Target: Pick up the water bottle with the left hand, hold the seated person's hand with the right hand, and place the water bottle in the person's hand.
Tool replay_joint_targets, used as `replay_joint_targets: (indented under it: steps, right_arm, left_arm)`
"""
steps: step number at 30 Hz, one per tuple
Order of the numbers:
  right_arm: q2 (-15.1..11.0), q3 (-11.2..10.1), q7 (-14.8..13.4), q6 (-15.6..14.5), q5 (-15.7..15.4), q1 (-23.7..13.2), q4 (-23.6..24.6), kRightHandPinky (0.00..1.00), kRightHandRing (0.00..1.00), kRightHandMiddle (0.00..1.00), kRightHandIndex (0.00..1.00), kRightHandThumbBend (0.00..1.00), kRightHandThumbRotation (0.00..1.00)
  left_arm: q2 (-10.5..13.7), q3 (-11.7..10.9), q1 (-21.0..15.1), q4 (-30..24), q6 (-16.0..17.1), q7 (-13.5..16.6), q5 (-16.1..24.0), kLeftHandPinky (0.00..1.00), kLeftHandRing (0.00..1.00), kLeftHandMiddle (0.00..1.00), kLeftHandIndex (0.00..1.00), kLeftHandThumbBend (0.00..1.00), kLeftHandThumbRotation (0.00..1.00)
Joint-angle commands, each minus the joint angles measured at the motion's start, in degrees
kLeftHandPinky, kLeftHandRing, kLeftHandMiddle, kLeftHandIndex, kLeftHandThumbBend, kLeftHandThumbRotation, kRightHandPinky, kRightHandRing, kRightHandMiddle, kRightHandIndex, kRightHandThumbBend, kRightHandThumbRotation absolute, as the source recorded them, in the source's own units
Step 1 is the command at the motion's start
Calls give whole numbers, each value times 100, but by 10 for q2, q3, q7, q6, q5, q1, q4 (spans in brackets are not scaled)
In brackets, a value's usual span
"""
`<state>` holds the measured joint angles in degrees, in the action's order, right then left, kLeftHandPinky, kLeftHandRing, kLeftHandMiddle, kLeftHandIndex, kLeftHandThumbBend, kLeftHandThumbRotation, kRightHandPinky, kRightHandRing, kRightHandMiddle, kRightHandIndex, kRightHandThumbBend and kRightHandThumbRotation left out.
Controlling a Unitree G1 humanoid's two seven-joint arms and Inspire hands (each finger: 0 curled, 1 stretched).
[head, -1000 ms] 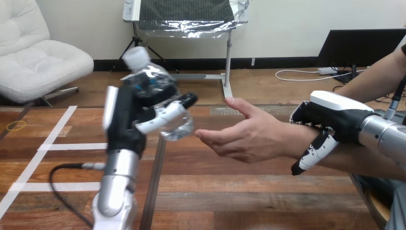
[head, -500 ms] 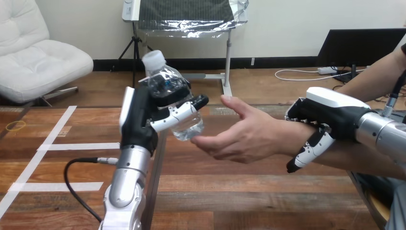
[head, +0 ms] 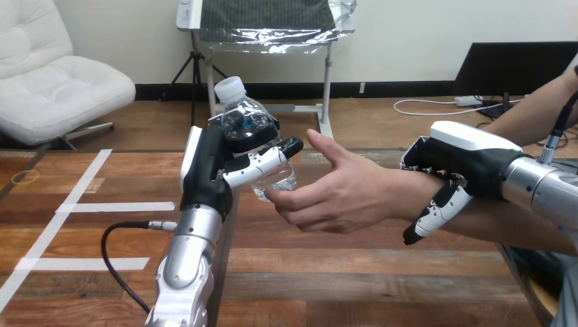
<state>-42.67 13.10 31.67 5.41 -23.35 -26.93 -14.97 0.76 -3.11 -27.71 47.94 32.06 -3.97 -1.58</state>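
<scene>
The left robot hand (head: 217, 176) is black, with a long white shell along its back and jointed fingers (head: 262, 165) banded in white and black with dark tips. It ends a rounded left forearm (head: 187, 255) of silver metal. The right robot hand (head: 467, 163) carries a broad, glossy white shell over a black body. Its thumb (head: 436, 214) shows white segments and a black tip, and the hand ends a silver right forearm (head: 545, 194).
</scene>
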Motion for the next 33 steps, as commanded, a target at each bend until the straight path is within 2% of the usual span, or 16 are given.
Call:
replay_joint_targets:
  steps: [1, 14, 33]
  right_arm:
    - [2, -14, -1, -21, 3, -1, 1, 20, 26, 33, 35, 87, 0]
    - [11, -12, 5, -39, 0, -1, 16, 19, 24, 33, 35, 87, 0]
    - [17, -8, 13, -40, -4, -6, 16, 20, 26, 33, 36, 86, 3]
  left_arm:
    - [-12, -1, -74, 17, 28, 2, 0, 33, 37, 42, 43, 66, 0]
    - [-32, 1, -91, 42, 31, -3, -6, 33, 38, 42, 43, 68, 0]
    - [-55, 13, -103, 69, 56, -9, 11, 35, 39, 43, 43, 68, 0]
